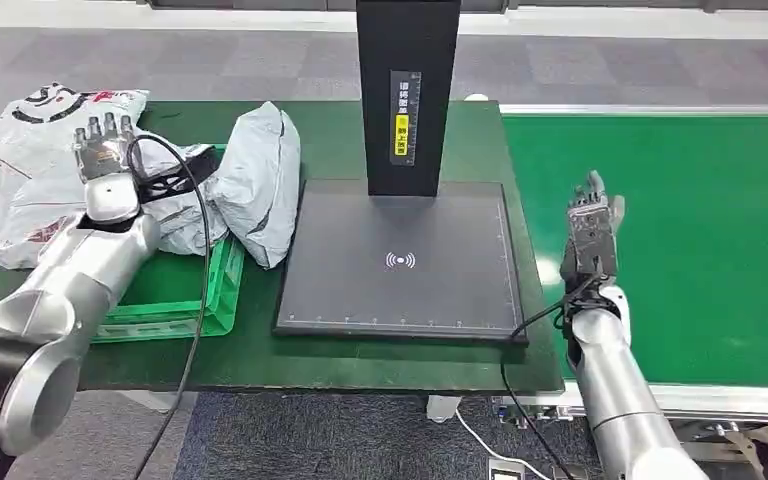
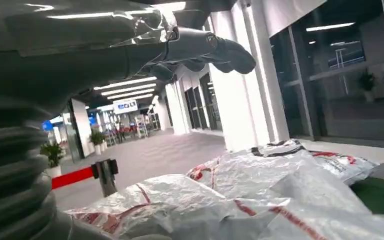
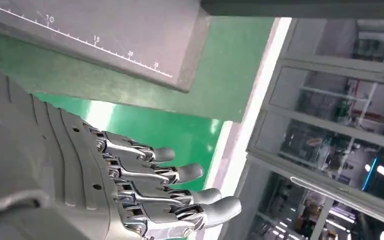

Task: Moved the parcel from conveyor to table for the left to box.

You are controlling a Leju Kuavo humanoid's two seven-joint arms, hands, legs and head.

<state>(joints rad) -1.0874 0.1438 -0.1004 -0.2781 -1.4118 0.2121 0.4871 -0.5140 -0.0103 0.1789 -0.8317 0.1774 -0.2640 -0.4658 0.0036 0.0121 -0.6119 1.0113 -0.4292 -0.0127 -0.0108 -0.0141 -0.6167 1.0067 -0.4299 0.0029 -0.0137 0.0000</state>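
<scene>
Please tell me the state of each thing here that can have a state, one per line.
Left hand: open, holding nothing, above the parcels.
Right hand: open, empty, over the green conveyor belt.
Grey plastic parcel: leaning on the green plastic crate.
Black scanning plate: nothing on it.
White printed parcels: piled up.

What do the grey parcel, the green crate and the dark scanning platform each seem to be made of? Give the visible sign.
Grey parcel: soft plastic film, likely; it creases and shines dully.
Green crate: rigid moulded plastic, apparently; slotted walls, even colour.
Scanning platform: matte dark plastic or coated metal, unclear which; flat, printed ruler marks along its edges.
</scene>
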